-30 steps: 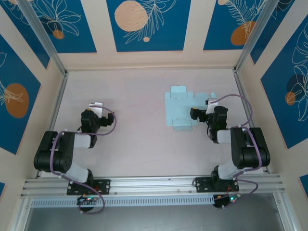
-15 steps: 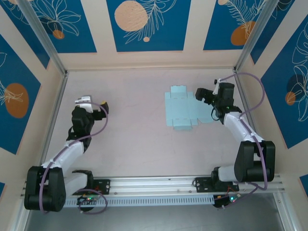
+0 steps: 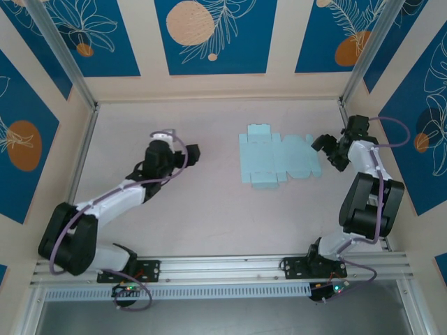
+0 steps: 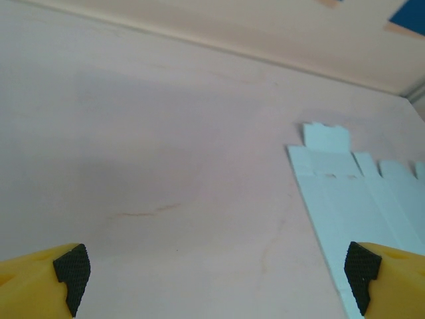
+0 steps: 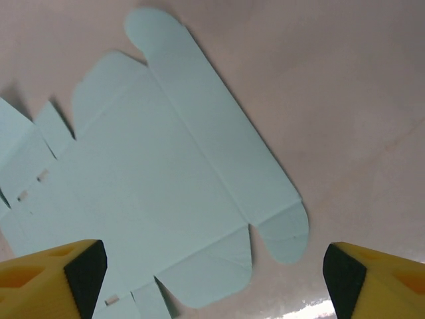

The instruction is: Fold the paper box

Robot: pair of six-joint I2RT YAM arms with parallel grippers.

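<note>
Moved since a second ago: both arms. You have unfolded the left arm (image 3: 112, 199) from its tuck toward mid-table, and swung the right arm (image 3: 367, 192) out to the sheet's far side. The sheet has not shifted.

1. Walls (image 3: 209, 35): blue panels, white leaf outlines, orange discs. No lettering to read.
2. Table (image 3: 209, 216): pale and plain.
3. Paper box (image 3: 276, 159): pale blue card, lying flat and unfolded right of centre, its flaps and tabs spread out. No print or brand visible.
4. Left gripper (image 4: 216, 269): jaws wide, nothing between them, facing the sheet's left edge but clear of it.
5. Right gripper (image 5: 216, 269): jaws wide and empty, above the sheet's right end, over the rounded flaps (image 5: 285, 232).
6. Slots (image 5: 43, 175): small cuts near one end (presumably for the tabs).

Step in hand, as I judge it: the approach, with no crease raised yet. Your next move calls for one gripper to pin the main panel while the other gets under a thin edge flap. Flat card gives little to pinch and may slide.
</note>
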